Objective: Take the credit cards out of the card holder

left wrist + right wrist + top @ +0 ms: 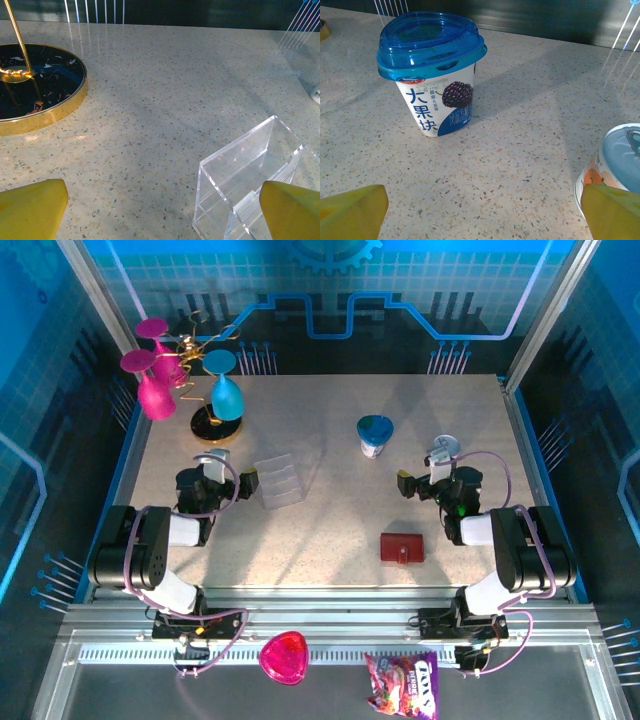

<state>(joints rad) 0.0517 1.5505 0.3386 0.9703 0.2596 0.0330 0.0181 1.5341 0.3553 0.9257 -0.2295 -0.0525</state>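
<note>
The card holder (402,548) is a small dark red wallet lying shut and flat on the table, at the near right. The credit cards are hidden from view. My left gripper (213,461) rests at the table's left, open and with nothing between its yellow fingertips (32,207). My right gripper (440,452) is open too, behind and to the right of the card holder, with bare table between its yellow fingertips (610,210). Both grippers stand well apart from the wallet.
A clear plastic tiered stand (277,481) (255,185) stands just right of the left gripper. A blue-lidded yogurt cup (375,435) (431,70) and a tin can (615,165) sit ahead of the right gripper. A gold-rimmed stand (212,425) (35,85) with pink and blue glasses is at back left.
</note>
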